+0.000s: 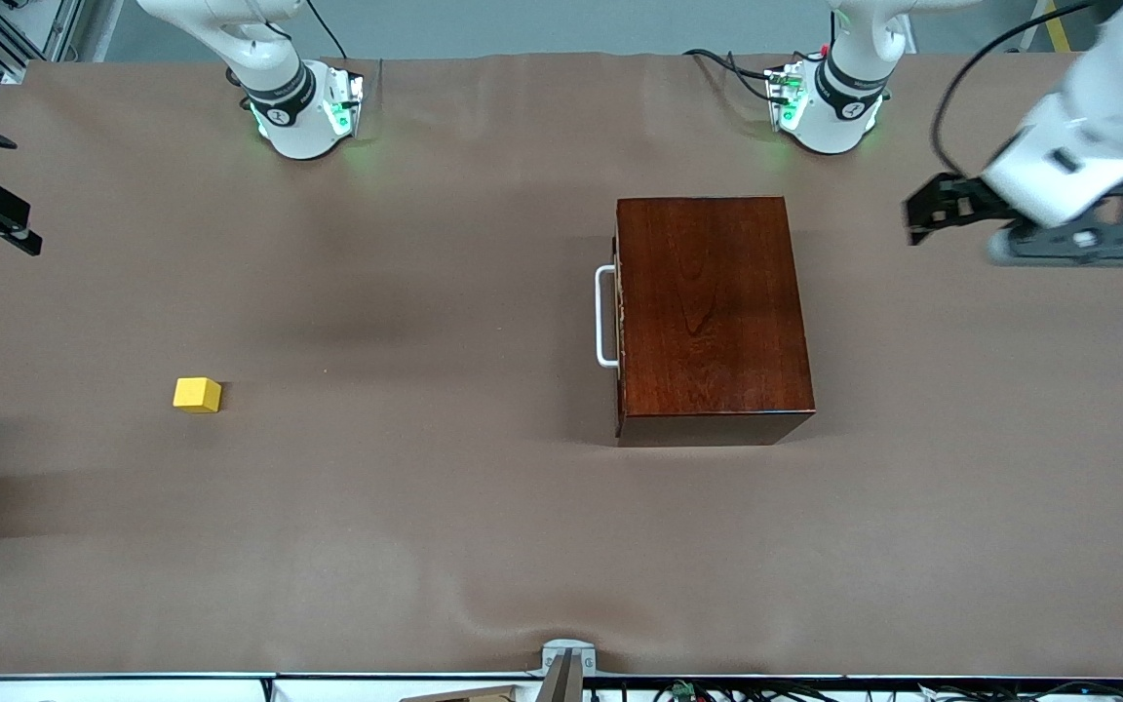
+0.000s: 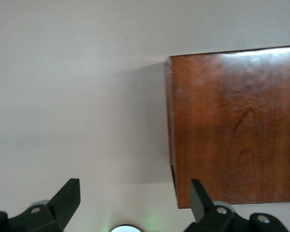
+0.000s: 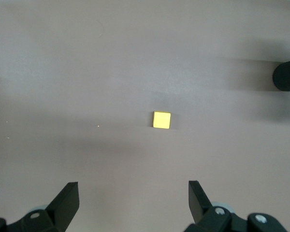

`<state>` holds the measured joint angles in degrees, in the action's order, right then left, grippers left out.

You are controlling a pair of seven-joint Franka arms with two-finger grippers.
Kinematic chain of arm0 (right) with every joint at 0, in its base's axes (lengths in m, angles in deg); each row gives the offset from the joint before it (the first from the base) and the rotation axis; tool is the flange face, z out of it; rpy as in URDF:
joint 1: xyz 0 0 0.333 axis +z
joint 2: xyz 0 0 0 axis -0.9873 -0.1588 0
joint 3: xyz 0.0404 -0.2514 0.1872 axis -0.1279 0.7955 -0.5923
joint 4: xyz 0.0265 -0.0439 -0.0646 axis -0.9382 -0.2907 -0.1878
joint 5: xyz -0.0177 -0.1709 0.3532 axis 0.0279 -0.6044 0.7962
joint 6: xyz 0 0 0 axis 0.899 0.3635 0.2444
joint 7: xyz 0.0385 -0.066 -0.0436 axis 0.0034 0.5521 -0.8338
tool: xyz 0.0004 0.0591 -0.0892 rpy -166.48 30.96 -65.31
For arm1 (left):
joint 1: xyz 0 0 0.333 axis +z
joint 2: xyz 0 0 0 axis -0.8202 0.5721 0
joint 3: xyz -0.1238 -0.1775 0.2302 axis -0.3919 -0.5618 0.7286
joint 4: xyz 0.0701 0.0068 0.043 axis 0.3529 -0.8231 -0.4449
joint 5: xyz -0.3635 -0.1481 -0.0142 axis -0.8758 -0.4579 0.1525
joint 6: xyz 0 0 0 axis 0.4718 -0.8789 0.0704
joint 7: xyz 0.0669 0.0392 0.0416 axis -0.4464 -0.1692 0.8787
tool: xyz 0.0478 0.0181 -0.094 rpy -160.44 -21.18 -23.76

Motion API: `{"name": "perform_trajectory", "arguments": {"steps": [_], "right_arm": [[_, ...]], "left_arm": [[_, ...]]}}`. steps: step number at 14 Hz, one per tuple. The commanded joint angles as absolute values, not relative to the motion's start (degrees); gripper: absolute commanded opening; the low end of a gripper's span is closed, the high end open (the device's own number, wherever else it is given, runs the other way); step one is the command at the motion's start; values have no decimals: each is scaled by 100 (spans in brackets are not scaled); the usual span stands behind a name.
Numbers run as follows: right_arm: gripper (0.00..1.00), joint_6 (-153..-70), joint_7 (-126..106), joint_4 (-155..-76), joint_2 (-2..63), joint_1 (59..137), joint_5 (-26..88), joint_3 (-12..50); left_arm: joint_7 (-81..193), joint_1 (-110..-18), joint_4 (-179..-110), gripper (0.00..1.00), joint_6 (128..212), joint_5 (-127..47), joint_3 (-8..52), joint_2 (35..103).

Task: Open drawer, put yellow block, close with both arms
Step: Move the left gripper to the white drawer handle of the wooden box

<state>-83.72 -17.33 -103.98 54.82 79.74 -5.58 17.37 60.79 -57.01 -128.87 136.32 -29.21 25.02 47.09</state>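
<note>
The wooden box (image 1: 713, 317) stands toward the left arm's end of the table (image 1: 484, 546), its drawer (image 1: 619, 312) fully in, white handle (image 1: 604, 317) facing the right arm's end. The yellow block (image 1: 197, 395) lies alone on bare cloth toward the right arm's end, well apart from the box. The left gripper (image 2: 135, 205) hangs over the table's edge region beside the box, fingers spread, holding nothing. The right gripper (image 3: 134, 203) hovers above the block, released.

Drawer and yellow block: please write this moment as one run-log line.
drawer: shut | yellow block: on table, untouched | left tool: open, up beside box | right tool: open, above block
</note>
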Motion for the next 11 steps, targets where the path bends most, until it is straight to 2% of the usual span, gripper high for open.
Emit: {"name": "perform_trajectory", "arguments": {"steps": [1,6,11], "right_arm": [[100,-8309,-1685,-10391,5544,7946,-645,1708],[100,-8309,-1685,-10391,5544,7937,-645,1708],[100,-8309,-1685,-10391,5544,7920,-645,1708]], "left_arm": [[6318,-6185,-12252,100,13557,-2803,2477,5262],[7530,-7563,-11557,100,13767,-2532,2565,6281],[9016,-9049,-11092,100,14496,-1968,2775,7450]]}}
